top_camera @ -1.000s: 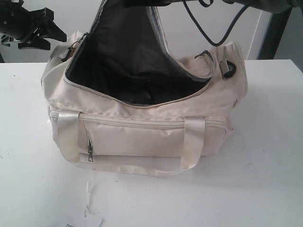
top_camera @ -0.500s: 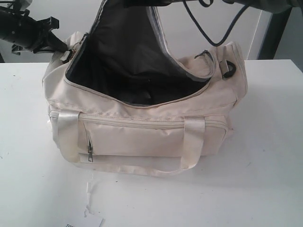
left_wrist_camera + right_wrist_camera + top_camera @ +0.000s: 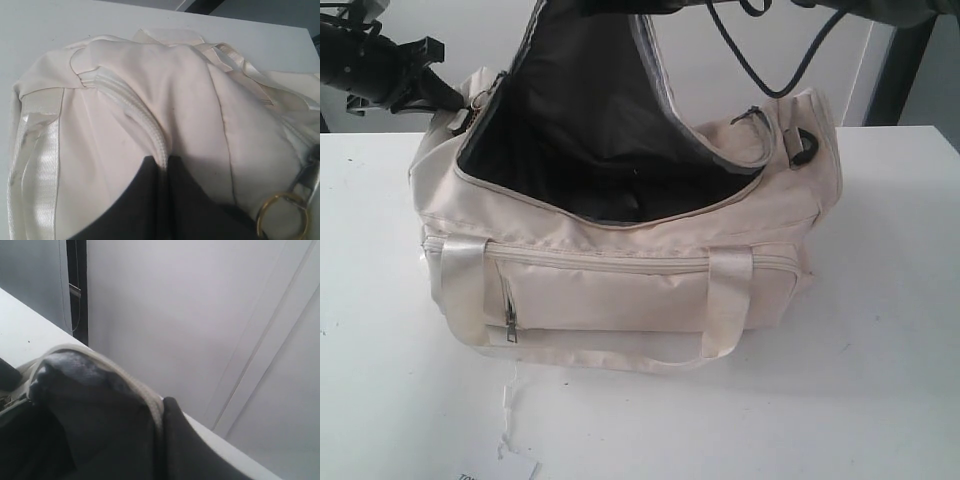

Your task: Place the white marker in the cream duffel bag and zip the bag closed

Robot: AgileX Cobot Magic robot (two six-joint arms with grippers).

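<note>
Since a second ago my left pincer [image 3: 445,92] has come down and in. Its tips are now against the end of the bag [image 3: 610,290], just beside the gold ring [image 3: 477,99]. Its jaws are together. My right pincer, above the wide view, is clamped on the bag's flap [image 3: 580,90], which hangs below it, leaving the mouth wide open. The bag rests on the desk [image 3: 880,350]. I cannot make out the marker.

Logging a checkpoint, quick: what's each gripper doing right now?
Left gripper: jaws look closed, pinching the cream duffel bag at its end.
Right gripper: closed, holding the bag's top open.
</note>
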